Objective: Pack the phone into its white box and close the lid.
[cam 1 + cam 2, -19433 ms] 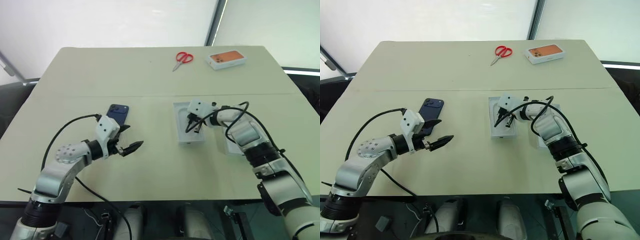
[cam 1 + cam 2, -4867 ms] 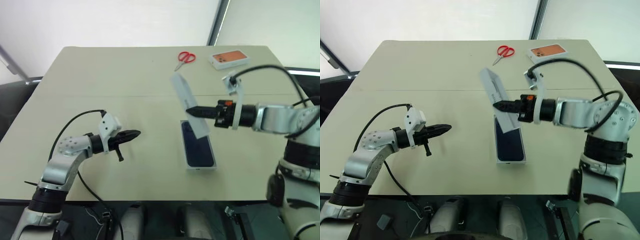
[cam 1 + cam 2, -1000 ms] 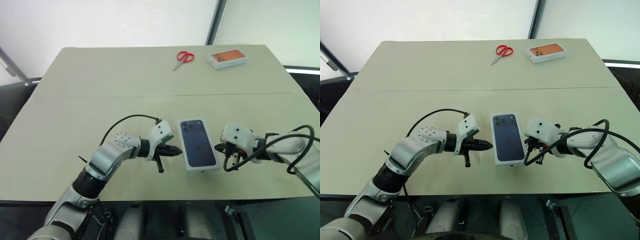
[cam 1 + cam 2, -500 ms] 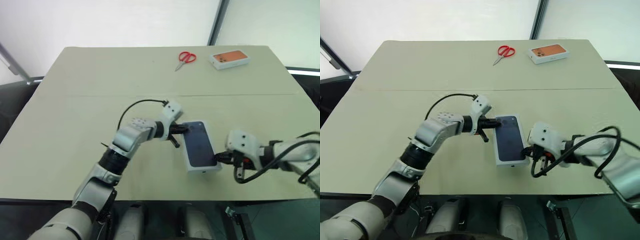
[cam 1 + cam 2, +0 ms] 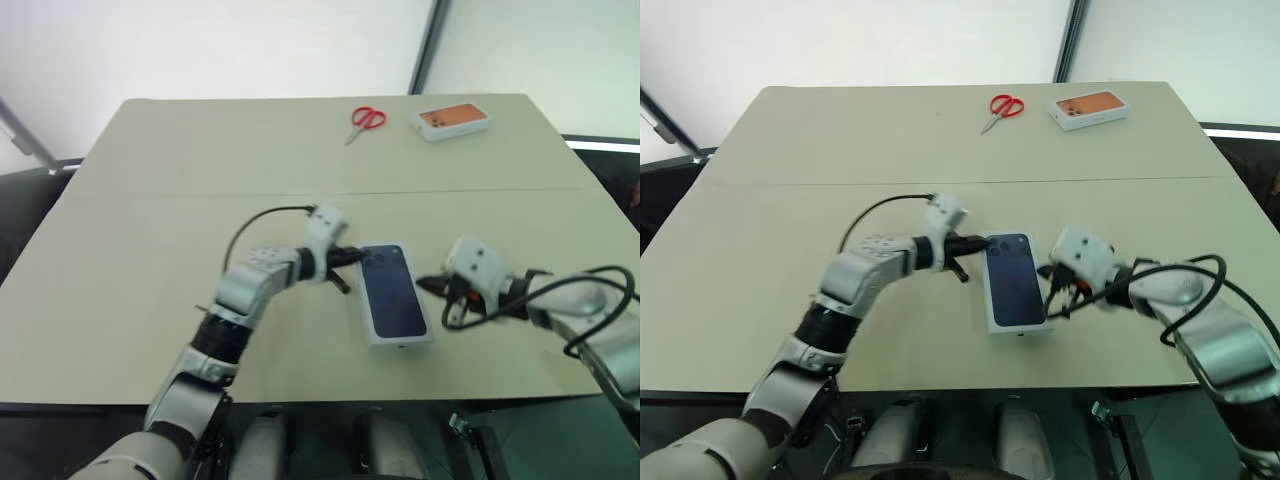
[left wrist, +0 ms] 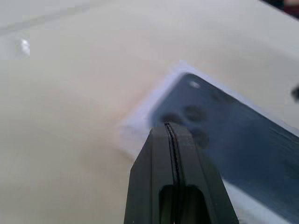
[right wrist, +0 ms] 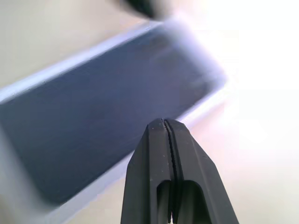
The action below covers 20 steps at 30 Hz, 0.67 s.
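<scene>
The lid [image 5: 392, 295], white with a dark blue phone print on top, lies flat over the white box near the table's front middle. The phone is hidden under it. My left gripper [image 5: 357, 257] is shut with nothing in it, its tip at the lid's far left corner, above the printed camera cluster [image 6: 191, 114]. My right gripper [image 5: 422, 285] is shut and empty, pointing at the middle of the lid's right long edge [image 7: 93, 121]. Whether either tip touches the lid I cannot tell.
Red scissors [image 5: 367, 119] and a white box with an orange top [image 5: 454, 120] lie at the table's far edge, well away from both arms. The table's front edge [image 5: 330, 402] runs close below the closed box.
My left gripper went from the box's left side to its far left corner. My right gripper rose from the near right corner to the middle of the right edge. The lid still lies on the box.
</scene>
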Available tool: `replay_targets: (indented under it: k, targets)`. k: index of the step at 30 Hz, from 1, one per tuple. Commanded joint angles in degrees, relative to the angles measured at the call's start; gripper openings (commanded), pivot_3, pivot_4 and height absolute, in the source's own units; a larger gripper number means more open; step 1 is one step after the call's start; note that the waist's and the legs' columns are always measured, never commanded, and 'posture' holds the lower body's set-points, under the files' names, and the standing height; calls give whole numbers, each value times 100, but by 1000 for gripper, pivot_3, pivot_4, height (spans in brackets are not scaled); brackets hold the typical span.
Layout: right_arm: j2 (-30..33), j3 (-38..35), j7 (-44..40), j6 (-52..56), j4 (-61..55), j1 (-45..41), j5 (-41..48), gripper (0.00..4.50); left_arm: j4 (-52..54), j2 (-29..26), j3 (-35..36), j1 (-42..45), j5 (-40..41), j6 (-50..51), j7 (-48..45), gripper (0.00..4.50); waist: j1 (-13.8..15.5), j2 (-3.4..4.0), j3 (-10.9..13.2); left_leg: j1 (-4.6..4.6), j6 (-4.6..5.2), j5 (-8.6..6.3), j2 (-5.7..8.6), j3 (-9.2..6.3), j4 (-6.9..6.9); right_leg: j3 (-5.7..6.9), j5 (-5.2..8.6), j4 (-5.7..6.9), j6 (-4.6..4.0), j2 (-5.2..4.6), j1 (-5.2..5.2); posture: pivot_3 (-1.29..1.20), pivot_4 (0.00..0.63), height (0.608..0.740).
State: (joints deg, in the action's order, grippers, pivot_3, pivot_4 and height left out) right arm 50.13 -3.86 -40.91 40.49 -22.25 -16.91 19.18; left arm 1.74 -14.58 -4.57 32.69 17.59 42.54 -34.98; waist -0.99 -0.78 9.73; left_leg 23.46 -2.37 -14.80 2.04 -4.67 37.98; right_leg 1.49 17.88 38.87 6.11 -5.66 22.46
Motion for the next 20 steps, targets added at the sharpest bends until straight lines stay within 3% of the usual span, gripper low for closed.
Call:
replay_targets:
  k: [1,5,9,20]
  targets:
    - [-176,-318,87,-426,760,-347,-73,29,777,-447,776,-404,249,-55,73,0,30,-2,1,0,1,-1,0,0,0,0,0,-1,0,0,0,0,150,697]
    - [-430,-429,1,-852,1712,-744,-39,29,1274,-1090,1605,-1231,435,-178,-7,0,57,-1,3,2,9,-5,13,4,3,1,0,-17,1,-16,-10,0,150,697]
    - [-566,-420,-174,-1085,2357,-1005,22,29,1445,-1504,1904,-1911,374,-266,40,0,65,1,4,3,23,-13,19,5,3,1,0,-20,1,-22,-10,0,150,697]
    - [-776,-274,-596,-1218,2708,-1031,71,29,1881,-1482,2401,-2678,634,-298,474,0,38,3,5,3,24,-15,14,6,1,1,0,-20,1,-22,-8,0,150,697]
